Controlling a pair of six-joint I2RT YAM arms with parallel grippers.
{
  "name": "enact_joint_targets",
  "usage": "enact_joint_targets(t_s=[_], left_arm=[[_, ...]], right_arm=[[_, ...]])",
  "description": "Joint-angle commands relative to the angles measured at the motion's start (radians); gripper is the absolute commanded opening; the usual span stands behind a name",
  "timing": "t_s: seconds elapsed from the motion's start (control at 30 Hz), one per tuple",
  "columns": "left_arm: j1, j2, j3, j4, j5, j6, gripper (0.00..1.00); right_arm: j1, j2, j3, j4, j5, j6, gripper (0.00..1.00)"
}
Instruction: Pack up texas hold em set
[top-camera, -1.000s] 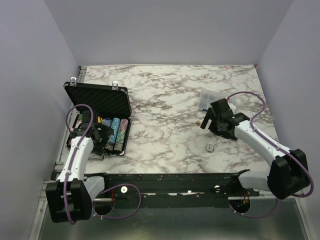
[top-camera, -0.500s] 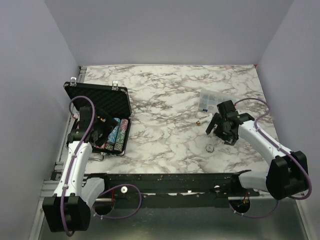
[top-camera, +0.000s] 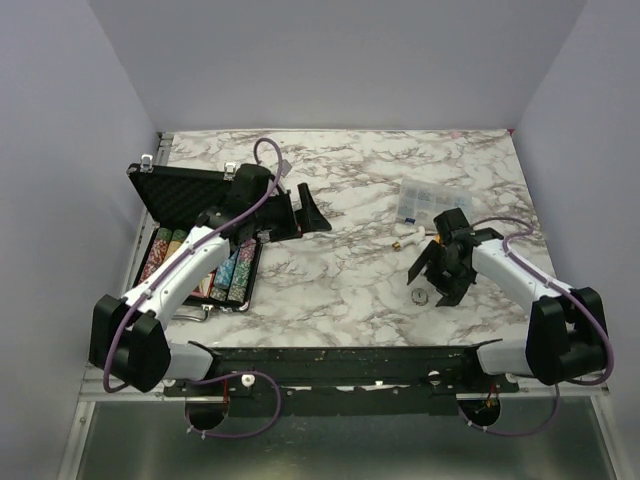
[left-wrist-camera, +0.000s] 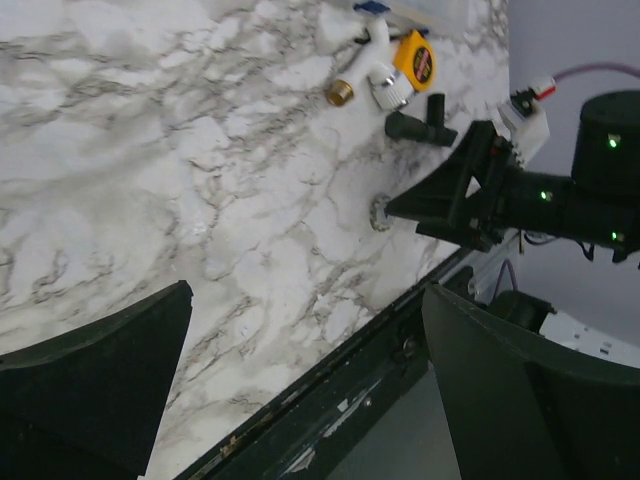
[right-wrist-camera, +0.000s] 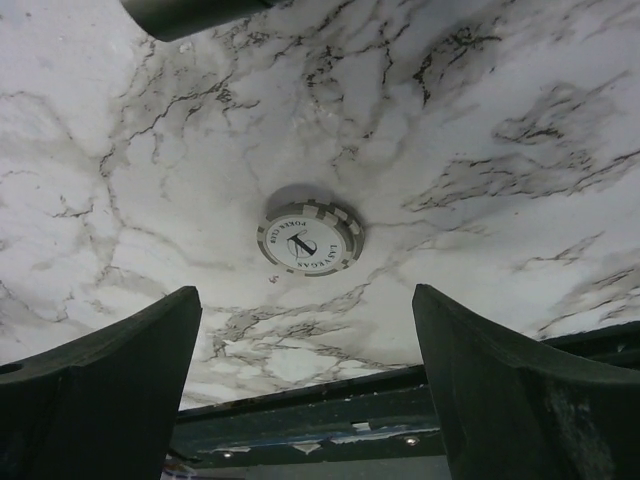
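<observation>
The black case (top-camera: 188, 193) lies open at the table's left, its lid propped up at the back. Rows of coloured chips (top-camera: 236, 268) fill its tray; my left arm crosses over them. I cannot make out the red card box. A small stack of white round chips (top-camera: 420, 297) lies alone on the marble at the right and fills the middle of the right wrist view (right-wrist-camera: 308, 238). It also shows in the left wrist view (left-wrist-camera: 380, 212). My right gripper (top-camera: 437, 274) is open just above and beside it, holding nothing. My left gripper (top-camera: 306, 213) is open and empty, over the marble right of the case.
A clear plastic compartment box (top-camera: 422, 197) sits at the back right. A small white and brass piece (top-camera: 405, 240) lies beside it, with a yellow round item (left-wrist-camera: 413, 62) next to it. The table's black front rail (top-camera: 330, 360) runs just below the lone chip stack.
My left gripper has left the case tray and swung right and back, out over the marble. My right gripper has moved towards the front edge, down over the lone white chip stack.
</observation>
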Motion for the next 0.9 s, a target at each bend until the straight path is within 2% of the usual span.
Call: enact_joint_targets(t_s=[0.0, 0.13, 0.33, 0.6, 0.87], left_arm=[[-0.069, 0.061, 0.064, 0.043, 0.143, 0.074, 0.96], [-0.086, 0.07, 0.076, 0.029, 0.169, 0.107, 0.96], [-0.086, 0.041, 0.071, -0.01, 0.166, 0.159, 0.96], [-0.085, 0.028, 0.073, -0.018, 0.196, 0.165, 0.96], [-0.086, 0.029, 0.073, -0.014, 0.216, 0.162, 0.96]], right_arm=[[0.006, 0.055, 0.022, -0.064, -0.001, 0.174, 0.88], [0.008, 0.122, 0.032, -0.104, 0.021, 0.301, 0.87], [0.007, 0.143, 0.055, -0.096, 0.067, 0.419, 0.83], [0.008, 0.182, 0.043, -0.08, 0.066, 0.49, 0.75], [0.006, 0.194, 0.021, -0.067, 0.065, 0.548, 0.73]])
